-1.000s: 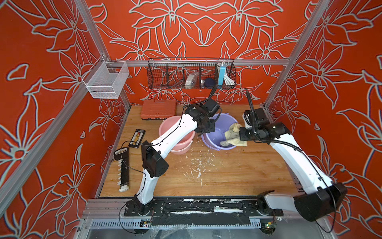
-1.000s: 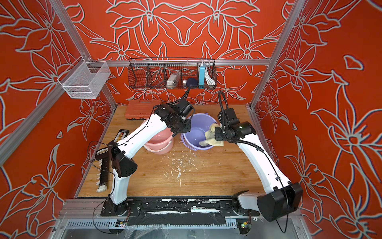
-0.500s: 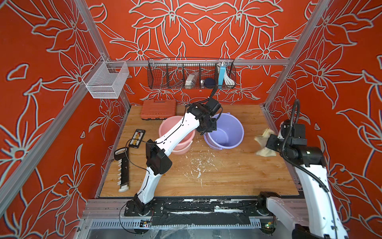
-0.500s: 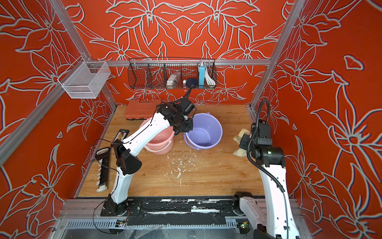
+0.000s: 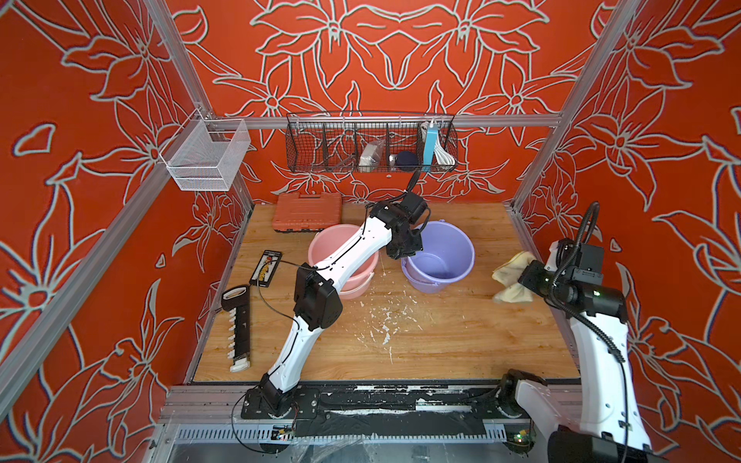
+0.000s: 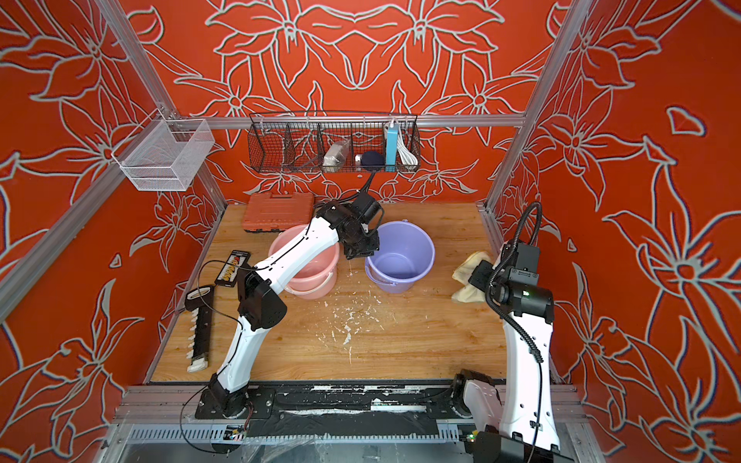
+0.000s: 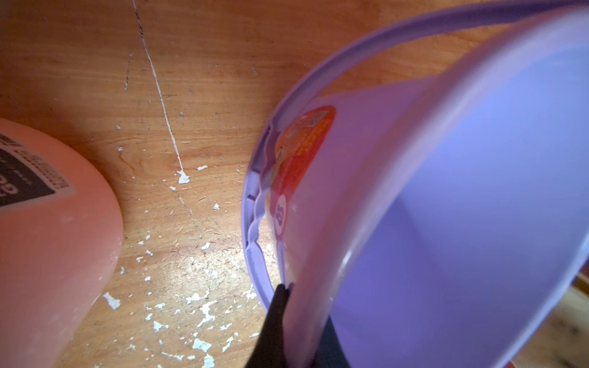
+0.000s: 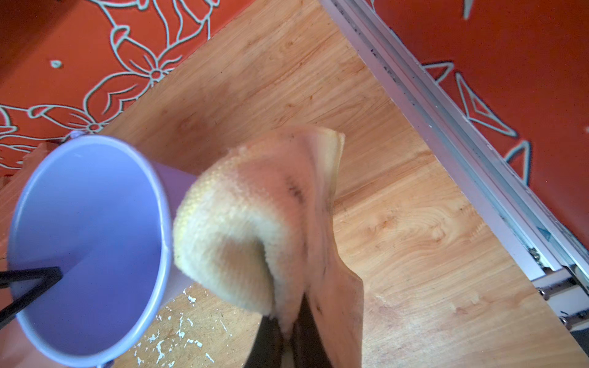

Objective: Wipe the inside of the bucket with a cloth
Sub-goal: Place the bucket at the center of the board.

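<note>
Right claw (image 8: pixel 287 333) clamps the cloth (image 8: pixel 242 229), outside the purple bucket (image 8: pixel 95 207).

L tool (image 5: pixel 405 256) + R tool (image 5: pixel 523 277) closed

The round lilac plastic bucket (image 5: pixel 461 256) stands mouth-up with its rim pinched by the left gripper (image 7: pixel 294 306), while the soft, pale yellowish-beige, brown-stained cloth (image 8: pixel 242 229) hangs bunched and folded from the clamped right gripper (image 8: pixel 287 331), well apart from the bucket, toward the right arm's side.
</note>
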Controlling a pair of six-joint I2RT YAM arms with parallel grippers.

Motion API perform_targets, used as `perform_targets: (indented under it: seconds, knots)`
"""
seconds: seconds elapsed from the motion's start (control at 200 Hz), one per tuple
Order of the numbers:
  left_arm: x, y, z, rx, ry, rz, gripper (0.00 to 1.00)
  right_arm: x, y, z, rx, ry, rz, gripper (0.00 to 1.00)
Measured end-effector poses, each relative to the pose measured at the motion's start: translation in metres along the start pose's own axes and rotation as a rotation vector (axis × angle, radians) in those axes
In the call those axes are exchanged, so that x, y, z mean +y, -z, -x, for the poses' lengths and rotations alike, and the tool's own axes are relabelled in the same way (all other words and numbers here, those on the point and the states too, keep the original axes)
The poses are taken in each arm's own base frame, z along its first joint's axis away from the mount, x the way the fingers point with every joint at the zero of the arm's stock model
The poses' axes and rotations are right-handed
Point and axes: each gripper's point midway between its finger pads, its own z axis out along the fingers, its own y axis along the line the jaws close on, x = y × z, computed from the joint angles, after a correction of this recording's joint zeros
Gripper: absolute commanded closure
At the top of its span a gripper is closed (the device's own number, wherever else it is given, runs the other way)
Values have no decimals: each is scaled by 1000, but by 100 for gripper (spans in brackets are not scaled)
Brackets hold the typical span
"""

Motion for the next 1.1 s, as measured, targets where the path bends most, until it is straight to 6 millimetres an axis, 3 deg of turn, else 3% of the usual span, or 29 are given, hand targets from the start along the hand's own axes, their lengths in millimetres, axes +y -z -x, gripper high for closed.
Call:
perform_targets:
  seconds: [0.265,0.41,0.716,0.901,0.956,1.026,1.101]
  knots:
    - [-9,-8,8,12,42,-42,100,5,-1,6,-22,13,25,100]
    - [-10,-8,8,15,50,-51,88,9,-1,8,-28,16,50,100]
    - [-31,-1,8,33,40,-150,50,13,-2,10,-31,17,70,100]
    - [-29,-1,7,28,11,-142,28,16,-4,9,-16,18,89,100]
    - [-25,1,7,23,14,-125,17,19,-4,9,-12,23,98,100]
    - [-21,9,8,3,4,-108,1,25,-1,12,-14,39,109,100]
    - [-17,28,10,-38,-10,-90,1,40,6,17,-19,77,137,100]
